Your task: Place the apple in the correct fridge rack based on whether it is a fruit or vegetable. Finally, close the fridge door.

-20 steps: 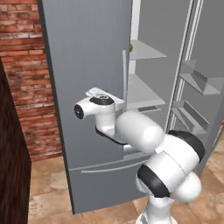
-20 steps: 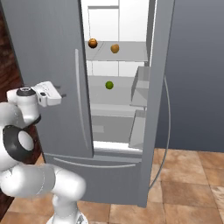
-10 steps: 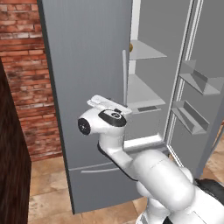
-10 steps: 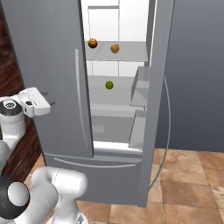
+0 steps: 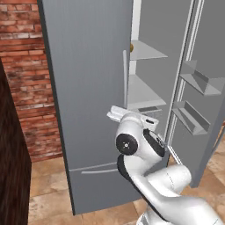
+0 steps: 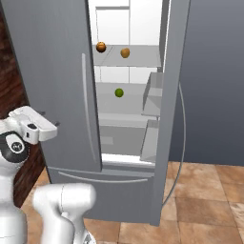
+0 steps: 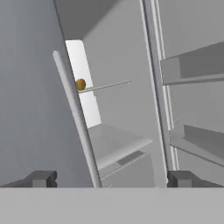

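- Already, the apple [image 6: 125, 52] sits on the fridge rack [image 6: 143, 58], near a rounder orange fruit [image 6: 101, 46]; the fruit step looks done.
- Below, a small green ball [image 6: 119, 92] rests on the lower shelf [image 6: 133, 97].
- Nothing is held: the gripper [image 7: 106, 178] is spread wide in front of the closed door's handle [image 7: 74, 113].
- Likely next, the open fridge door [image 6: 169, 95] needs shutting.

the white arm is folded low in front of the closed left fridge door [image 5: 88, 88], elbow bent, its dark-jointed wrist level with the lower end of that door's handle. the gripper [image 7: 107, 178] points toward the gap beside the handle, its two dark fingertips [image 7: 41, 178] spread wide apart with nothing between them. in the right base view the hand [image 6: 35, 125] sits left of the door.
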### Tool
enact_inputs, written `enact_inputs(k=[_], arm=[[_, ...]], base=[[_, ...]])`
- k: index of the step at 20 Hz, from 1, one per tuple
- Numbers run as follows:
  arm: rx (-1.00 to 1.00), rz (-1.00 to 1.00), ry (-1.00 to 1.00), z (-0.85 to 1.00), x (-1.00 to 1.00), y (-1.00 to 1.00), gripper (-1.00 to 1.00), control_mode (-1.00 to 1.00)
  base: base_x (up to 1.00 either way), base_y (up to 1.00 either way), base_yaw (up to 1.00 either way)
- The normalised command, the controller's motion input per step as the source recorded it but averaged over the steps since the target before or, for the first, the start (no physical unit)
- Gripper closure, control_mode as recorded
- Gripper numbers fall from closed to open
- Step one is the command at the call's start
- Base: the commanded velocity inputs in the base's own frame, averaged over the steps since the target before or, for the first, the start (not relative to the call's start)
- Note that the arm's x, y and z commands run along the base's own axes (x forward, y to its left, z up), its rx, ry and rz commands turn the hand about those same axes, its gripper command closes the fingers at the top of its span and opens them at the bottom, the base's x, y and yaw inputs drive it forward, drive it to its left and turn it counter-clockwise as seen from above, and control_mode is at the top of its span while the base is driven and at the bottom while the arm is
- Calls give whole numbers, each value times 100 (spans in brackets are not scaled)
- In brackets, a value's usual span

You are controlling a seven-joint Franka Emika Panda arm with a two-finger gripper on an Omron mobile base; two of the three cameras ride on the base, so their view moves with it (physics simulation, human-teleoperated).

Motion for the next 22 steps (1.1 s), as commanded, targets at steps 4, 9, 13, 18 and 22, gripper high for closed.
enact_inputs(k=[4,9,13,18,22], arm=[[6,34,9,12,-100,-60,-100,-100],[6,35,8,2,-100,-56,-100,-100],[1,5,8,0,-100,-18,-100,-100],[0,-6,0,-4,-89,-28,-100,-100],[0,0,0,-5,-65,-84,-100,-100]], base=[[0,0,0],[0,0,0],[0,0,0],[0,0,0],[0,0,0]])
